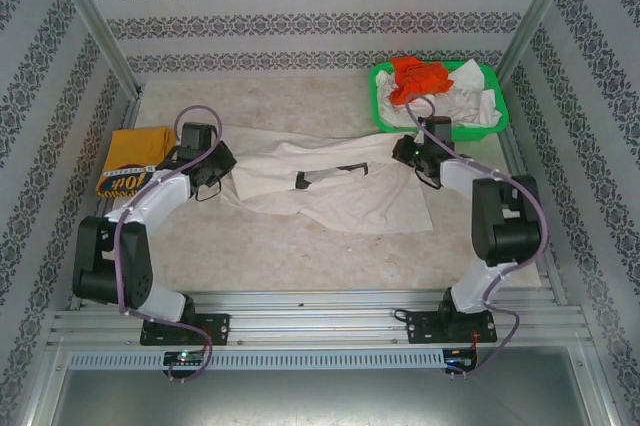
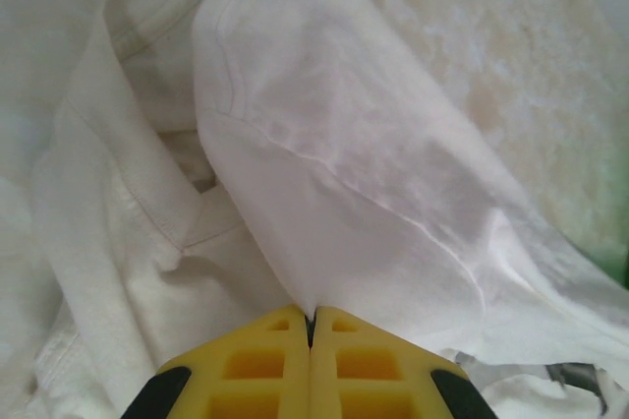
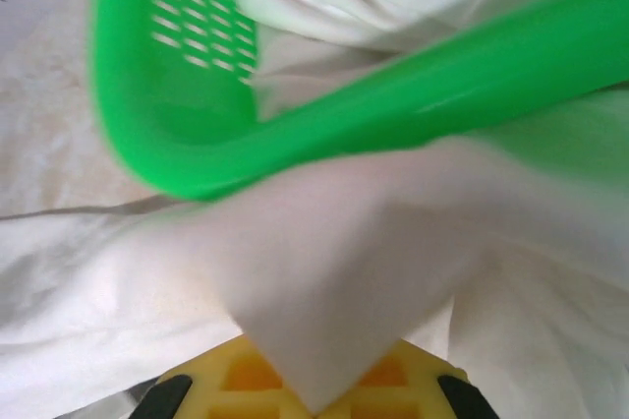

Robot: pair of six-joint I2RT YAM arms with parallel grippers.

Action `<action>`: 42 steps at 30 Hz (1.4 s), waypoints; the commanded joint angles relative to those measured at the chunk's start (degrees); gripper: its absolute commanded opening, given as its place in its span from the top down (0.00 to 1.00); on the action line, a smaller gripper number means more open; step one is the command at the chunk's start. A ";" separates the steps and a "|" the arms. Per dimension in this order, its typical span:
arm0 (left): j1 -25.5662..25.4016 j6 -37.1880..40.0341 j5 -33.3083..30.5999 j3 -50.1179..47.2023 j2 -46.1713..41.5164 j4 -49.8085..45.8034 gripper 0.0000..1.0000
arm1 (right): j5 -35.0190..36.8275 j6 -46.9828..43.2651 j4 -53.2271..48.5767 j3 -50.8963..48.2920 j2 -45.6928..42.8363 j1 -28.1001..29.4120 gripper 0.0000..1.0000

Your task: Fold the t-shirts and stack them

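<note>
The table (image 1: 300,256) carries everything. Across its middle, running from the left arm to the right arm, lies the cream-white t-shirt (image 1: 330,196), spread out but rumpled, with its black print (image 1: 325,176) facing up near its centre.

In the far right corner sits the green basket (image 1: 377,101). It holds an orange-red shirt (image 1: 415,76) heaped on the left and a white shirt (image 1: 470,96) on the right, part of which spills over the rim.

Against the left edge lies the mustard-yellow shirt (image 1: 135,158), folded flat with dark lettering along its near side, well apart from the spread shirt.

The left gripper (image 2: 311,319) is at the left end of the cream-white t-shirt. Its yellow fingers (image 2: 256,365) are pressed together on a raised fold of that cloth. The right gripper (image 3: 319,401) is at the shirt's right end, just in front of the basket's near wall, clenched on a corner of the same cloth, which pokes out between its jaws.
</note>
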 commanded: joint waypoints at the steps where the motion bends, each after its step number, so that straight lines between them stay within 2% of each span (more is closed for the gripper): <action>1: 1.09 2.72 -1.64 -0.04 -4.72 -3.48 1.00 | 1.07 -2.47 -5.48 -2.23 -13.40 -0.28 1.00; 4: 1.28 4.62 -1.60 0.56 -7.47 -6.00 1.00 | 2.81 -4.61 -14.45 -4.84 -24.64 -0.28 1.00; 8: 1.37 7.77 -0.14 2.19 -9.01 -9.77 1.00 | 5.80 -7.25 -31.73 -3.51 -35.38 -0.30 1.00; 12: 1.39 10.22 1.46 3.06 -10.05 -12.86 1.00 | 6.94 -8.24 -49.02 1.67 -37.98 0.40 1.00; 15: 1.37 11.67 1.44 2.53 -11.03 -14.23 1.00 | 8.00 -7.29 -55.09 2.87 -37.39 1.57 1.00; 19: 1.38 12.82 1.62 1.50 -10.23 -14.54 1.00 | 5.99 -7.19 -52.96 2.04 -31.59 1.75 1.00; 22: 1.37 13.30 2.10 1.61 -7.67 -14.01 1.00 | 3.57 -9.56 -49.91 4.99 -21.72 1.46 1.00; 28: 1.56 13.40 1.16 2.85 -4.48 -12.72 1.00 | 3.37 -16.41 -54.18 24.49 -0.61 3.56 0.99; 29: 1.72 13.45 0.94 3.04 -4.16 -12.45 1.00 | 3.73 -17.32 -54.92 27.36 2.02 4.28 0.96; 30: 2.01 13.32 0.73 3.21 -3.66 -12.19 1.00 | 3.69 -18.03 -55.33 30.68 4.71 4.99 0.86; 33: 3.28 12.87 0.59 3.31 -2.67 -11.46 1.00 | 3.46 -17.78 -53.28 35.93 8.45 5.71 0.43; 34: 3.79 12.72 0.67 3.49 -2.32 -11.43 1.00 | 3.62 -16.76 -50.45 34.90 7.51 5.55 0.33; 36: 4.34 12.85 0.75 3.83 -1.94 -11.60 1.00 | 5.48 -13.89 -43.66 29.10 2.68 5.29 0.26; 39: 4.84 12.74 0.73 3.64 -1.79 -11.15 1.00 | 8.42 -7.14 -32.33 15.96 -7.62 4.64 0.26; 42: 5.32 12.61 0.60 3.57 -1.22 -10.91 1.00 | 6.81 0.46 -25.20 3.61 -15.18 4.17 0.29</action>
